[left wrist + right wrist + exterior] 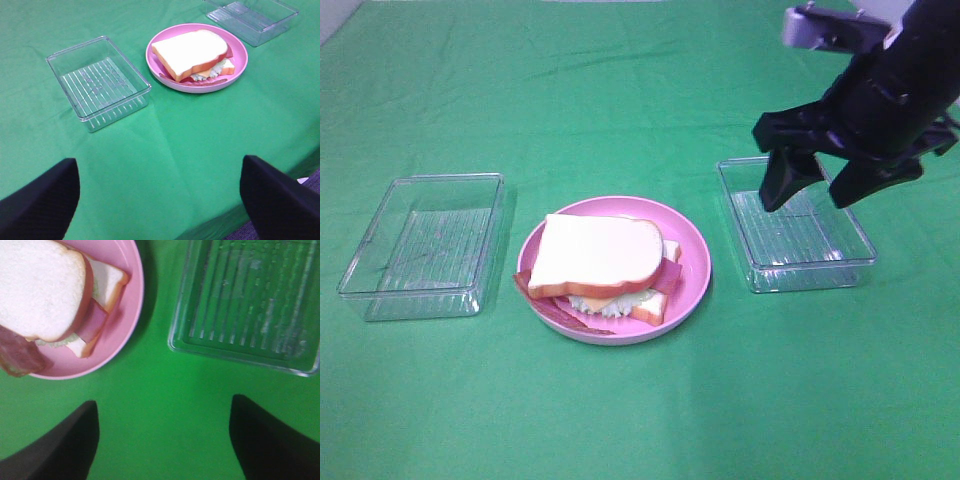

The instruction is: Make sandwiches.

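Note:
One stacked sandwich (pixel 600 262) lies on the round pink plate (pixel 692 262) in the middle: white bread on top, with cheese, lettuce and bacon strips sticking out over a lower slice. The left wrist view shows the sandwich (pixel 192 54) far ahead of my open left gripper (pixel 159 192), which holds nothing and is outside the exterior high view. My right gripper (pixel 820 185) hangs open and empty above the right tray (pixel 798 262). In the right wrist view the sandwich (pixel 45 287) and the plate (pixel 120 330) lie beside that gripper (pixel 164 435).
A clear plastic tray (pixel 380 285) stands empty left of the plate, also in the left wrist view (pixel 125 107). The right tray (pixel 240 352) is empty too. Green cloth (pixel 640 400) covers the table; its near edge shows in the left wrist view (pixel 270 225).

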